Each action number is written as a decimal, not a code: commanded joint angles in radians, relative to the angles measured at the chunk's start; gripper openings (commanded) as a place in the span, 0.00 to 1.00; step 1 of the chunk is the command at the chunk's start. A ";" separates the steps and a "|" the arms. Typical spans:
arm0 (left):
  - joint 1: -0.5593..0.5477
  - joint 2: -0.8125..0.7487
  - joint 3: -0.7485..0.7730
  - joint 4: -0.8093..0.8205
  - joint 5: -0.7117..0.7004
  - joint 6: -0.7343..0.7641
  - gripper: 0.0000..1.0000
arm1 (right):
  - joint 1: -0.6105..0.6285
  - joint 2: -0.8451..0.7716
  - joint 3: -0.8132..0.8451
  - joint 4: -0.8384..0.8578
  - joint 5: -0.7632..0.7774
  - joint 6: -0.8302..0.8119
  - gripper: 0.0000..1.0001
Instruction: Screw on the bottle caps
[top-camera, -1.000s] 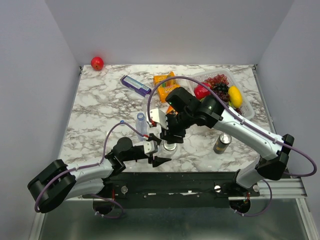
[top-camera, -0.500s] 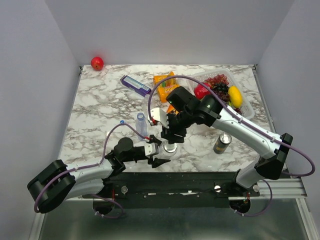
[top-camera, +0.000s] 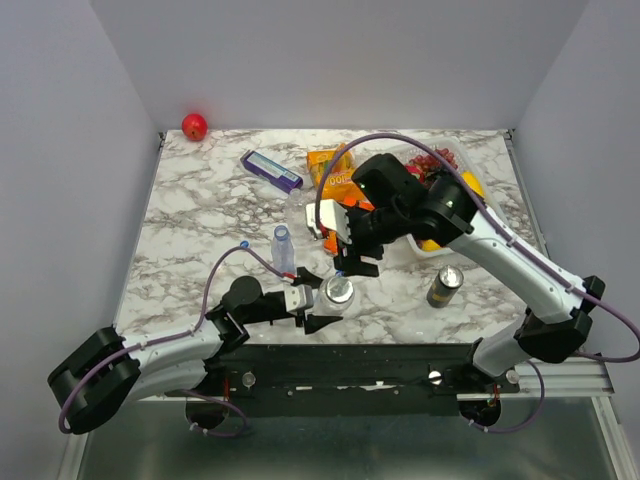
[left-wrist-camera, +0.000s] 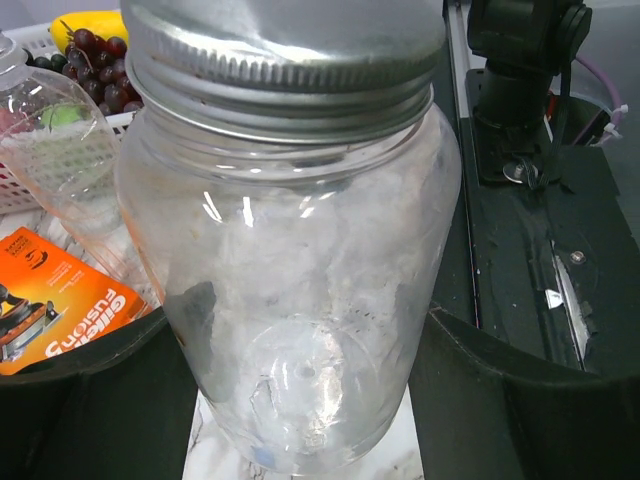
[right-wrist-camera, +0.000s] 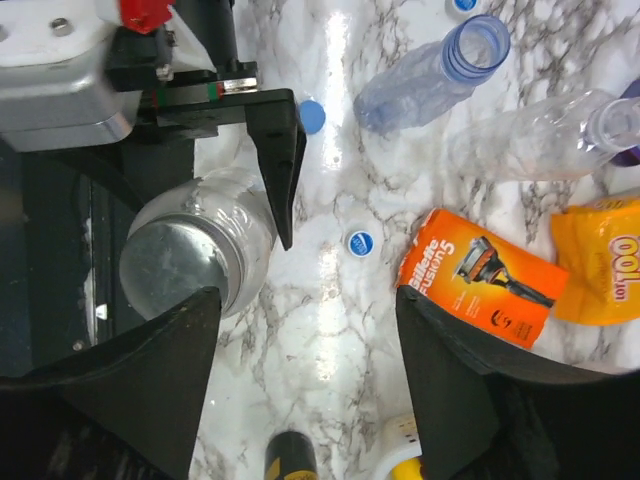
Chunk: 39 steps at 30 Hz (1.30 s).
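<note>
Jar (left-wrist-camera: 290, 270) sits between left end effector (top-camera: 318, 298) fingers, clamped. Right end effector (right-wrist-camera: 300, 400) open (empty). Risk: jar tips near table's front edge; caps (right-wrist-camera: 359, 243) untouched.

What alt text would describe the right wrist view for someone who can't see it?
Looking down between the open right hand: a clear jar with a metal lid is held between the left hand's fingers. Three blue bottle caps lie on the marble beside uncapped clear bottles and an orange razor pack.

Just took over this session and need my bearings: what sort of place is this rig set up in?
Likely a lab test cell, not a home kitchen: plain grey walls box in a marble-patterned tabletop, the arms are bolted to a black rail, and unrelated props lie scattered, such as a razor box and a fruit basket.
</note>
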 joint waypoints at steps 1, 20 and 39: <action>-0.003 0.010 0.032 -0.012 -0.013 -0.005 0.00 | 0.012 -0.090 -0.065 -0.077 -0.055 -0.117 0.83; 0.001 0.029 0.048 -0.008 -0.020 -0.030 0.00 | 0.090 -0.084 -0.145 -0.079 -0.118 -0.284 0.92; 0.007 0.024 0.046 -0.004 -0.013 -0.004 0.00 | 0.095 -0.035 -0.165 -0.077 -0.139 -0.331 0.83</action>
